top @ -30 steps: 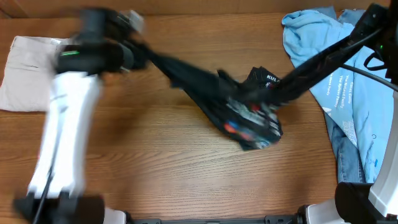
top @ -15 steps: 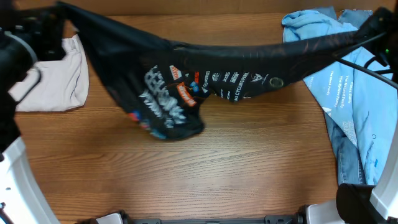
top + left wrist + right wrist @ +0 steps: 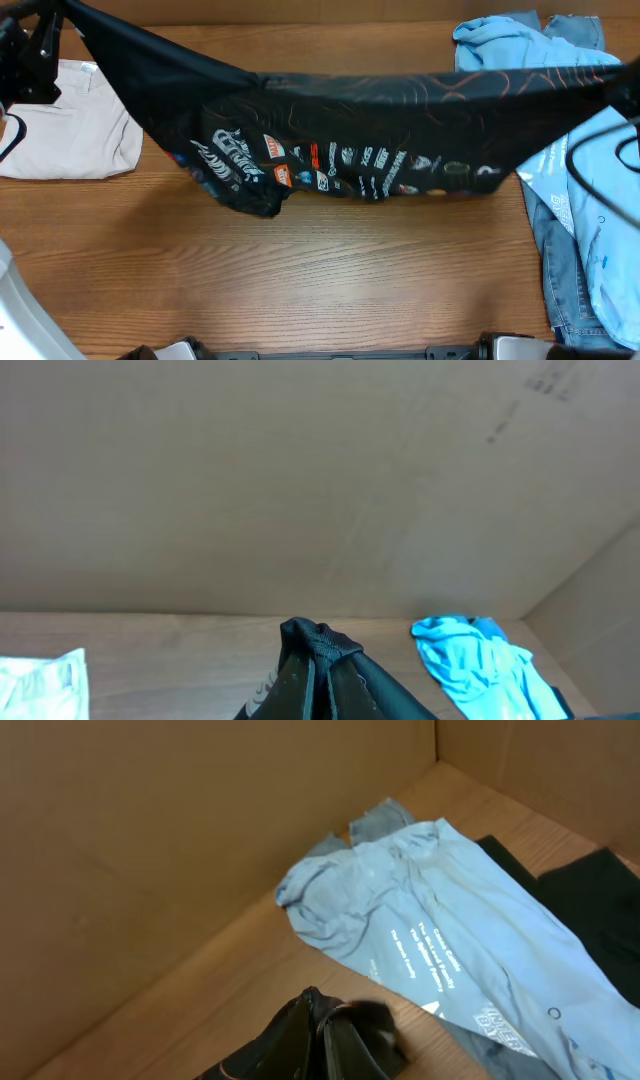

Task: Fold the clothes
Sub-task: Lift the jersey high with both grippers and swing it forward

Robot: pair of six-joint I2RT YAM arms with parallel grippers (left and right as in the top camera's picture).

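Black shirt stretched above wooden table, left gripper and right gripper each clamping an end.

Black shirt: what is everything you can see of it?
The black shirt is thin, slick-looking fabric with orange wavy lines, small colourful logos and white lettering. It hangs stretched over the table between the left pincer and right pincer, each shut on one end, sagging lowest left of centre.
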